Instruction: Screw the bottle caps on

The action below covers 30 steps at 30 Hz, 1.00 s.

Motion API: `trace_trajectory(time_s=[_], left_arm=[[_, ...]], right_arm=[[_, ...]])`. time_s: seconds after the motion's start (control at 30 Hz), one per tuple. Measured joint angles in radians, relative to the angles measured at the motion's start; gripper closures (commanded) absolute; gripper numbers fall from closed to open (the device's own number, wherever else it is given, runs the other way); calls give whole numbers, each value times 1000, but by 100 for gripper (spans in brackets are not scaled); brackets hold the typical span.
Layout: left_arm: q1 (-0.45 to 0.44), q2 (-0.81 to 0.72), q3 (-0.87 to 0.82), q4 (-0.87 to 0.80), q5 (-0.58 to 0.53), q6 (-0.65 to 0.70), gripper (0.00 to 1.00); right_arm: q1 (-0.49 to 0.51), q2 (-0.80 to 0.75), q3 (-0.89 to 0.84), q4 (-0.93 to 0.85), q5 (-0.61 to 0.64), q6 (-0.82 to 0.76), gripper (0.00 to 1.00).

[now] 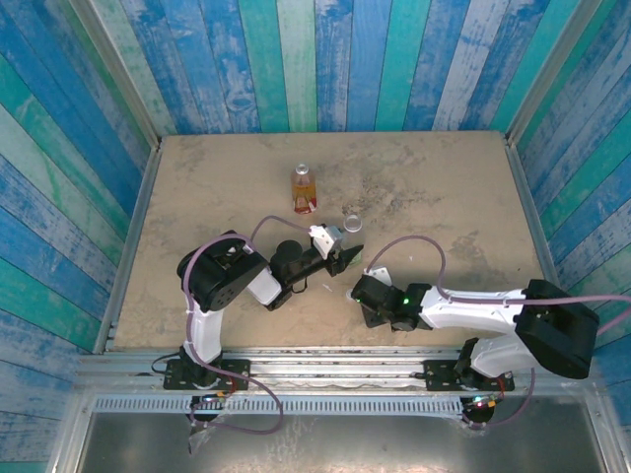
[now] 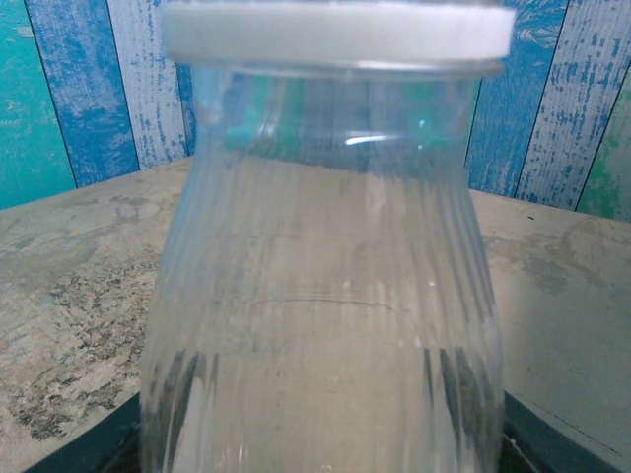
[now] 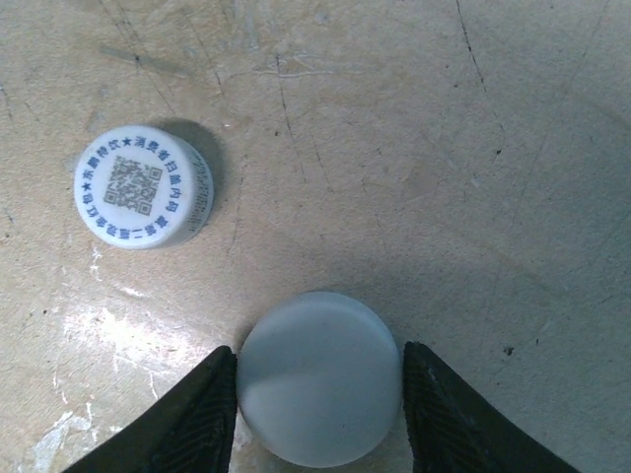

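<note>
Bottle caps number two on the surface point(image 3: 473, 148) in the right wrist view. A printed cap point(image 3: 144, 187) with a square code lies free, and a plain white cap point(image 3: 319, 379) sits near it. The right gripper point(image 3: 317, 355) straddles the plain one. Its fingers point(image 3: 212, 419) are cut off by the lower edge and seem to touch the rim; whether they clamp it I cannot tell. The pale bottle point(image 2: 325, 296), clenched in the left gripper point(image 2: 315, 451), hides much of the surface behind it. Its base is cut off, and a white ring round its neck is clipped by the top edge. From above, the amber bottle point(image 1: 304, 189) stands upright, with a small pale ring point(image 1: 352, 223) near it, too small to identify. Bottles: two.
</note>
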Motion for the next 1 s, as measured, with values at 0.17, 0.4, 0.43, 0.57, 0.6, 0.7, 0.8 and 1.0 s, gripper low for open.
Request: trace_trajectory(time_s=[0.17, 0.4, 0.43, 0.57, 0.6, 0.7, 0.8, 1.0], left_arm=[[0, 0, 0, 0, 0, 0, 41], [0, -2, 2, -7, 7, 4, 41], [0, -2, 3, -9, 9, 5, 41], [1, -2, 8, -16, 18, 8, 41], [2, -2, 10, -19, 21, 9, 41], [3, -2, 14, -23, 31, 12, 42], [3, -2, 20, -29, 40, 11, 43], [-3, -2, 24, -35, 45, 16, 43]], right_arm=[[0, 2, 0, -2, 9, 1, 58], [0, -11, 23, -48, 16, -3, 58], [-2, -19, 36, -66, 16, -5, 58], [-26, -57, 101, -134, 11, -29, 59], [-40, -70, 122, -157, 7, -39, 59], [-89, -106, 180, -211, -16, -78, 59], [-143, -134, 243, -268, -46, -124, 58], [-227, -133, 435, -395, -100, -264, 57]])
